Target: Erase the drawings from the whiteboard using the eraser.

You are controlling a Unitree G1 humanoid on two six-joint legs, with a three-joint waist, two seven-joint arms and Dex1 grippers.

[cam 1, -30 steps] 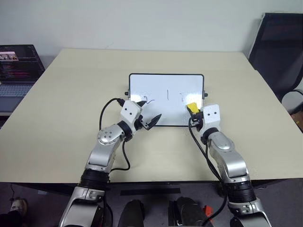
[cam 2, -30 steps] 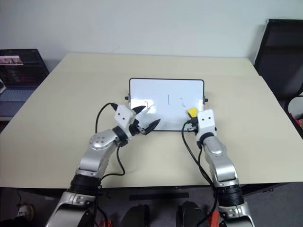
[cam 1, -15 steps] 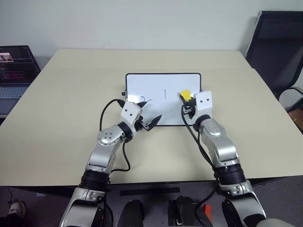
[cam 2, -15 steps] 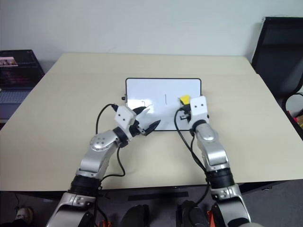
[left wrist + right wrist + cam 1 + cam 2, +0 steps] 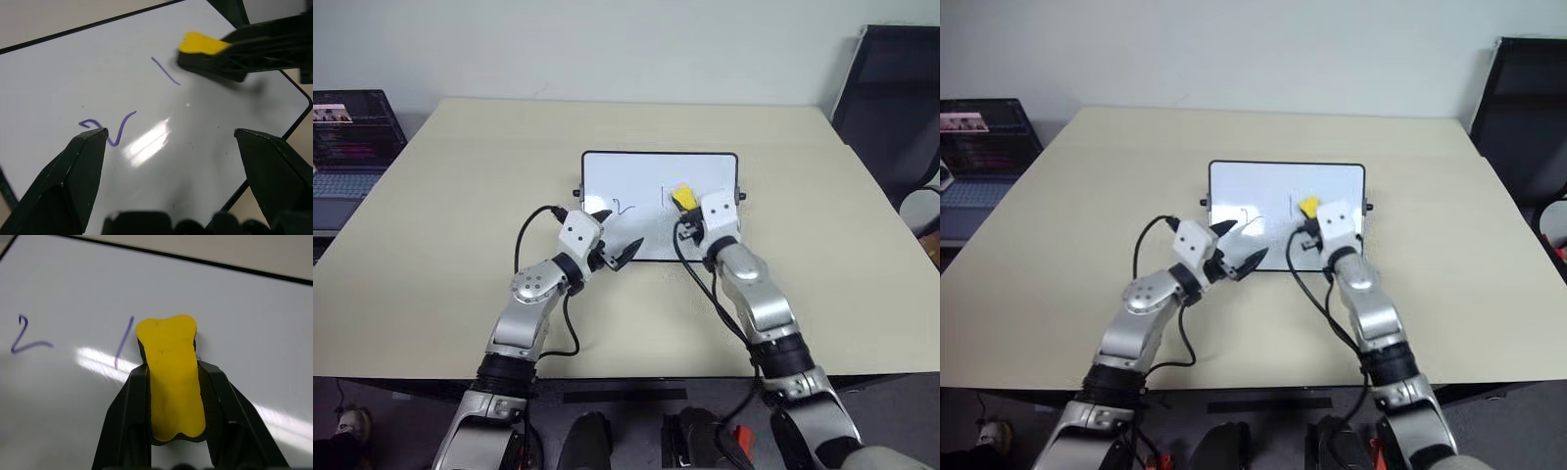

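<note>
1. Right gripper (image 5: 171,382) pinched the eraser (image 5: 171,372), yellow face up, over the whiteboard (image 5: 636,171), just beside the vertical stroke (image 5: 123,341) at its 3 o'clock.
2. Left gripper (image 5: 171,147) was spread wide, holding nothing, above the board's near-left part.
3. Drawings seen: a "2" squiggle (image 5: 27,335) at 9 o'clock of the stroke.
4. Whiteboard lay flat on the desk (image 5: 440,225); laptop (image 5: 352,137) at the desk's 10 o'clock.
</note>
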